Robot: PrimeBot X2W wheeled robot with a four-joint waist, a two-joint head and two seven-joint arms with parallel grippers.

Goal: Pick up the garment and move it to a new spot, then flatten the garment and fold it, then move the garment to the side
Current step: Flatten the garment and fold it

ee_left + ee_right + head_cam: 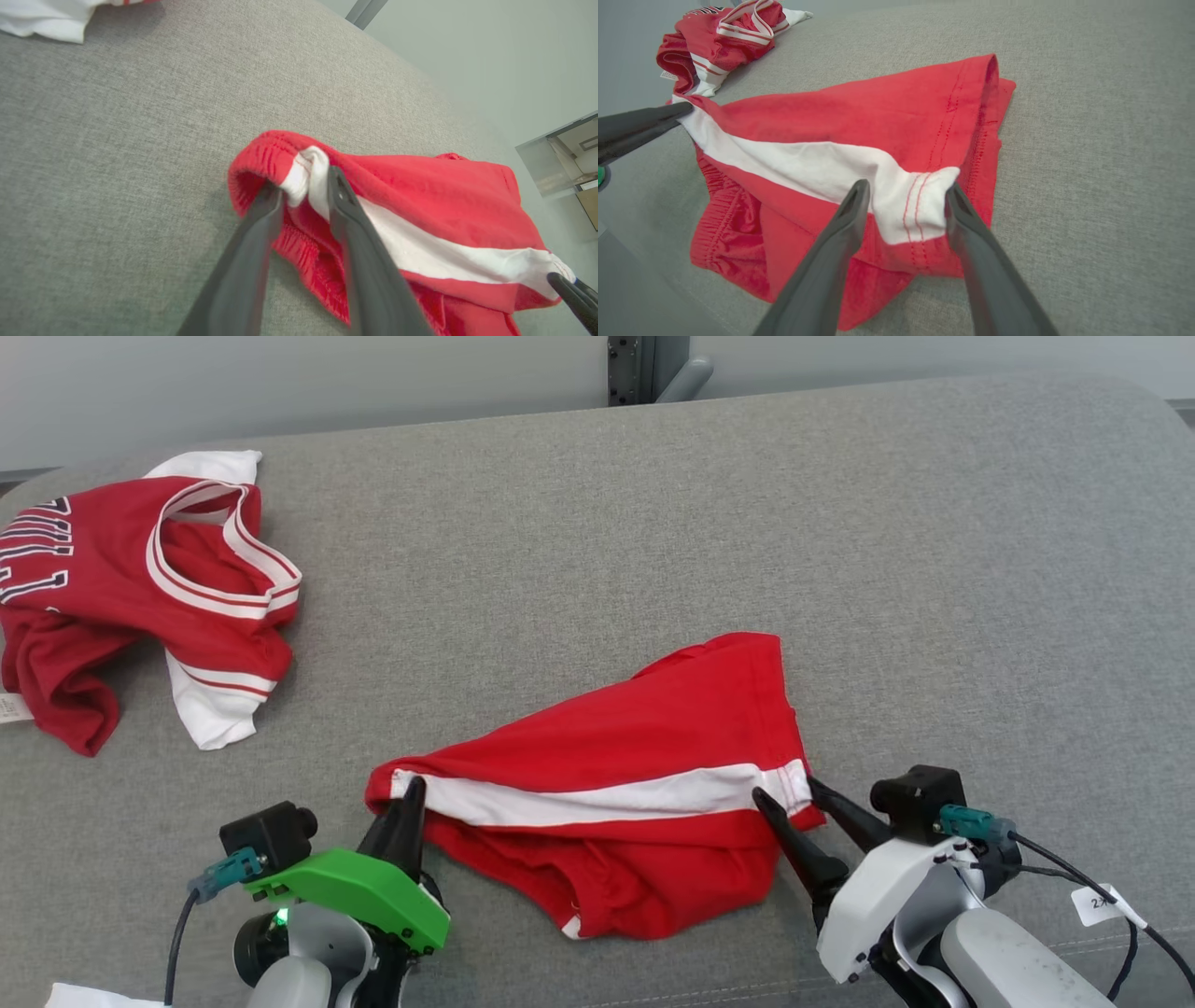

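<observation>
The garment (653,719), a pair of red shorts, lies crumpled on the grey padded surface (747,523) just ahead of you, well apart from the red-and-white jersey (140,579) at the far left. What matters for your next move is its white stripe (597,798): it runs left to right across your front, and that is the garment's long axis, with one arm at each end. Your left fingers (411,803) sit at the gathered waistband end, drawn in narrow, with a bunch of white cloth pinched up between them in the left wrist view. Your right fingers (770,807) sit at the hem end and stand fairly wide, one on either side of the stitched white corner, with the cloth between them and, by the look of it, not yet gripped. Neither arm has to reach: each is already on its own end. I judge that the lift depends on both ends rising together along that axis, so make sure the right side has closed before you raise anything.
</observation>
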